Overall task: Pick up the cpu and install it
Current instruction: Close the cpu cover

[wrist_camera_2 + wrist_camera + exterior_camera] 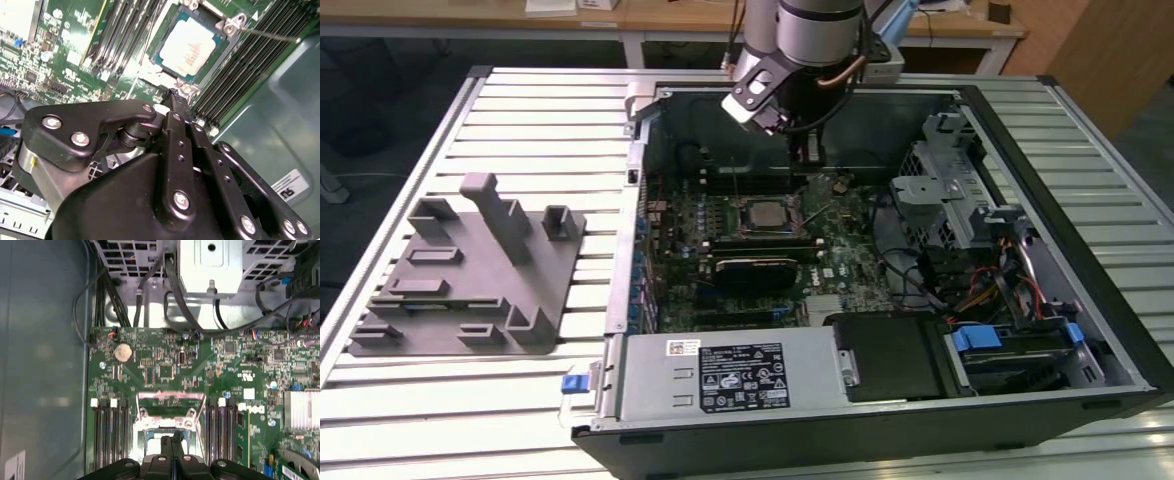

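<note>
The cpu [187, 50], a square chip with a silvery-white top, lies flat in the motherboard socket [761, 213] inside the open computer case. In the second wrist view its metal retention frame stands around it. My gripper [172, 93] hangs above the board just beside the socket, its black fingers pressed together with nothing between them. In the first wrist view the gripper [172, 439] tip covers the near part of the socket [167, 412]. In the exterior view the gripper [806, 152] hangs over the case's far part, a little beyond the socket.
Memory slots [107, 425] flank the socket. A finned heatsink [301, 410], a coin battery [122, 352] and black cables [180, 295] lie nearby. The power supply [720, 375] and drive cage [961, 200] sit inside the case. A grey fixture [467, 270] stands on the exterior view's left.
</note>
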Robot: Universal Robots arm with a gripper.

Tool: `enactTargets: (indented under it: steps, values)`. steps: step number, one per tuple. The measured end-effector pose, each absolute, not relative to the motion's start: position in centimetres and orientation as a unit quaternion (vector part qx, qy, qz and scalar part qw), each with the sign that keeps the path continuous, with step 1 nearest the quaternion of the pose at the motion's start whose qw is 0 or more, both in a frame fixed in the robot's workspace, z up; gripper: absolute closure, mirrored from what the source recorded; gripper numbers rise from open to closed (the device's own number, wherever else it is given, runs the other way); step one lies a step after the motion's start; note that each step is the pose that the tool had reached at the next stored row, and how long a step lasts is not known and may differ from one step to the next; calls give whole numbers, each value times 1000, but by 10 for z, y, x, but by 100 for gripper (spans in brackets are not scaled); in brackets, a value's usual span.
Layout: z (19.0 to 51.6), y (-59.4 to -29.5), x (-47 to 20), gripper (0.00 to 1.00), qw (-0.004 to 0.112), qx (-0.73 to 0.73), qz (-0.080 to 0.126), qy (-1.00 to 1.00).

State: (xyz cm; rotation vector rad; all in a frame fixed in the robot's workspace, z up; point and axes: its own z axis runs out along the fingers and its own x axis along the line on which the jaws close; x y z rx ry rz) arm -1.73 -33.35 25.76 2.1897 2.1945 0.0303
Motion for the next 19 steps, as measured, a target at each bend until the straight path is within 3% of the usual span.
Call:
enactTargets:
  steps: [19]
  values:
    - [258, -332, 20, 89, 21, 706, 10, 708]
